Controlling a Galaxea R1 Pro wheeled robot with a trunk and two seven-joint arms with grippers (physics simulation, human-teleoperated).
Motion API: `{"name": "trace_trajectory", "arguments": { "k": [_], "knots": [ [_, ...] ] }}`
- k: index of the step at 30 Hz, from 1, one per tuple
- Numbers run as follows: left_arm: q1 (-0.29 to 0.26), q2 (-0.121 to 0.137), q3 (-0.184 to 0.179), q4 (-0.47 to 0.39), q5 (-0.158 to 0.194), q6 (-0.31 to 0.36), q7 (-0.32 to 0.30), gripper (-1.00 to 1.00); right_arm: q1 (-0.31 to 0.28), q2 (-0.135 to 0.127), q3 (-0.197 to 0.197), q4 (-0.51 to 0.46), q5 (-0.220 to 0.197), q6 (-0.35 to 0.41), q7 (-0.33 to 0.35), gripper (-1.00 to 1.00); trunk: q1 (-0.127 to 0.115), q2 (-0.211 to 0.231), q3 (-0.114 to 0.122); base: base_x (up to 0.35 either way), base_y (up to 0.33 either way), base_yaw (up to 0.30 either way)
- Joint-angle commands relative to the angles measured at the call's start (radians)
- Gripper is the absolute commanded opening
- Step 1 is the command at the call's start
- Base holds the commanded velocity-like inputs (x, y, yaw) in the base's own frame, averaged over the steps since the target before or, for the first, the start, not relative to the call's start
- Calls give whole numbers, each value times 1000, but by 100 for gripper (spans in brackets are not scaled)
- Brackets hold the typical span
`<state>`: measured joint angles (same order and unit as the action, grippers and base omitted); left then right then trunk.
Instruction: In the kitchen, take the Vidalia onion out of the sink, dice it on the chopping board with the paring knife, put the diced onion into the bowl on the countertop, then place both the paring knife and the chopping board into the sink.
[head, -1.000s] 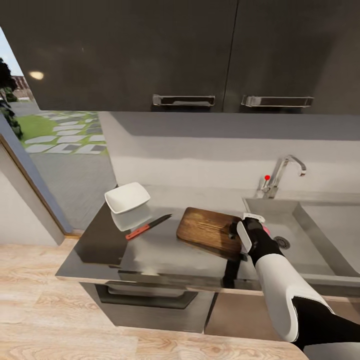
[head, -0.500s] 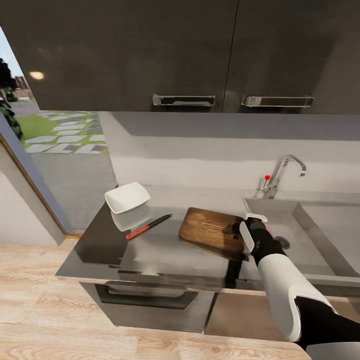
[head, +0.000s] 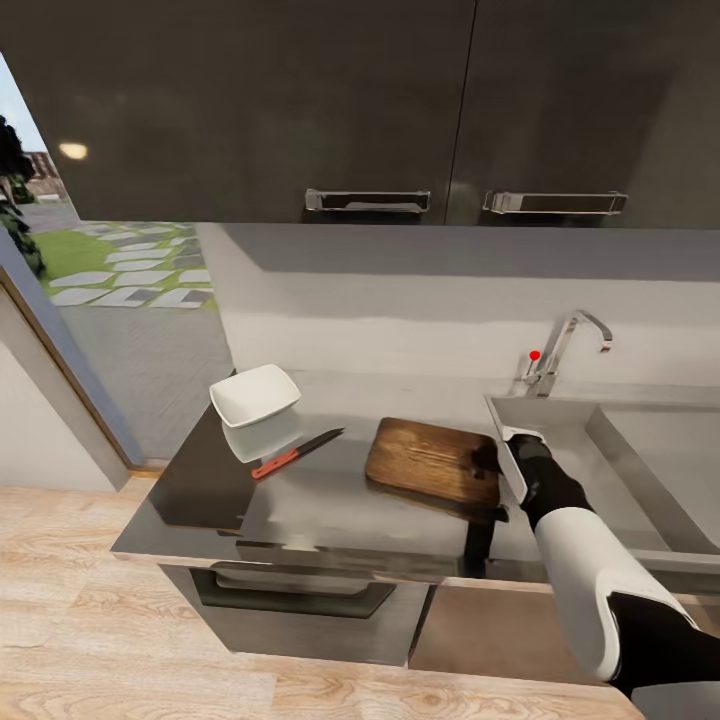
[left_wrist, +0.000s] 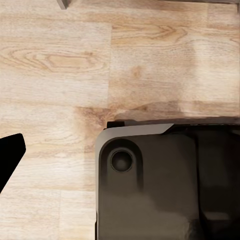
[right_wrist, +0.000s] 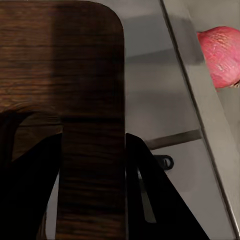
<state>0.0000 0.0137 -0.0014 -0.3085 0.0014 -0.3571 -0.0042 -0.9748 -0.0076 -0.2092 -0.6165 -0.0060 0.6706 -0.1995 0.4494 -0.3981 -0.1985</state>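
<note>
pincer (right_wrist: 92, 200) clamps chopping board (right_wrist: 60, 65) edge | onion (right_wrist: 220, 55) in sink (right_wrist: 227, 125)

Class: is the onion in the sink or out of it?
In. The right wrist view shows the onion beyond the sink rim, inside the basin, while the board lies bare.

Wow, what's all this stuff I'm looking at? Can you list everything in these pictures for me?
dark-brown wooden chopping board: one, brown, on the countertop beside the sink, its end between the right gripper's fingers
red-handled paring knife: one, red handle and dark blade, on the countertop between bowl and board
white squarish bowl: one, white, at the countertop's far left corner
reddish onion: one, pinkish-red, in the sink
grey recessed sink: one, grey, right of the board
chrome faucet: one, silver with red knob, behind the sink
dark-grey glossy countertop: one, above grey cabinets
dark wall cabinets: two handles, overhead
light wooden floor: pale planks
right gripper: one, black and white, clamped on the board's end
</note>
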Motion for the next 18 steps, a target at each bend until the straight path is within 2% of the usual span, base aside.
{"name": "trace_trajectory", "arguments": {
  "k": [1,4,8,11,18],
  "knots": [
    [0,0,0,-1,0,-2,0,100,-1,-1,3,-1,-1,7,1,-100,1,-2,-2,0,0,0],
    [0,0,0,0,0,-2,0,100,-1,-8,39,-4,0,22,20,-100,1,-2,-2,0,0,0],
    [0,0,0,0,0,-2,0,100,-1,-33,96,-8,0,33,62,-100,1,-2,-2,0,0,0],
    [0,0,0,1,0,-2,0,100,-1,-44,112,-10,0,43,99,-100,1,-2,-2,0,0,0],
    [0,-1,0,2,0,-2,0,100,-1,-50,121,-16,1,72,125,-100,1,-2,-2,0,0,0]
  ]
}}
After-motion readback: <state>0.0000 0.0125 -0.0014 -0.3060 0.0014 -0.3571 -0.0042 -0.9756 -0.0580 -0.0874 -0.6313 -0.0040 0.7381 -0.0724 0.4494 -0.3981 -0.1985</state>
